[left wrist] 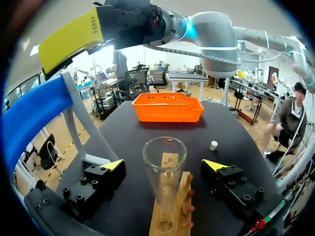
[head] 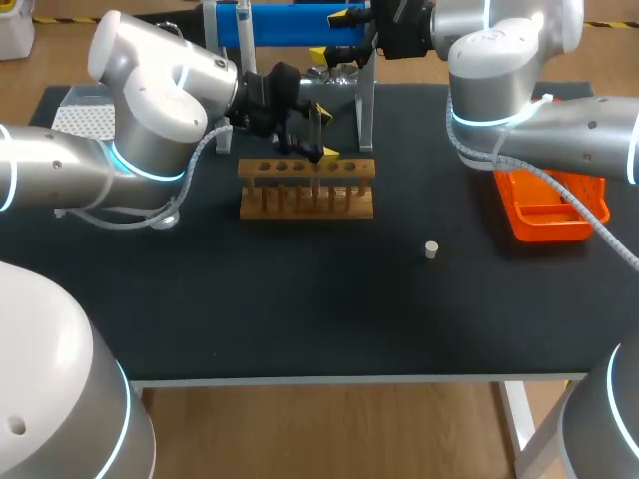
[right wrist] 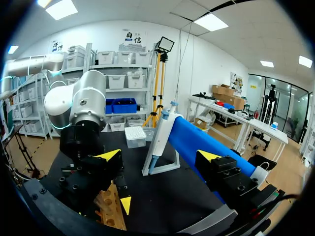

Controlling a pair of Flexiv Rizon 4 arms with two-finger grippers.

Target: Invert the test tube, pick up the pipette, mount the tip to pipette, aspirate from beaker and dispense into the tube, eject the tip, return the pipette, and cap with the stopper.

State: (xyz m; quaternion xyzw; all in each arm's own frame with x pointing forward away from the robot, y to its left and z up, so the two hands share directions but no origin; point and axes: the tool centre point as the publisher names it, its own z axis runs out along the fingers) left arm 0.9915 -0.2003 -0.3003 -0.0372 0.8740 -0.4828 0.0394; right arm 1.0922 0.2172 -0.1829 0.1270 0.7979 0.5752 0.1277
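Left hand (left wrist: 163, 164) gapes around the upright test tube (left wrist: 165, 179) — right hand (right wrist: 160, 156), open and empty, has the pipette (right wrist: 161, 133) at twelve o'clock.

Bright, even overhead light fills the scene; the ceiling panels (right wrist: 61, 9) burn white in the right wrist view. The dark tabletop (head: 300, 299) is matte, with only faint, soft shadows under the rack (head: 307, 190). The left arm (head: 150, 110) carries pale highlights (its ring glows cyan). The test tube (left wrist: 164, 162) shows thin glints. Both wrist views bend straight lines near their rims.
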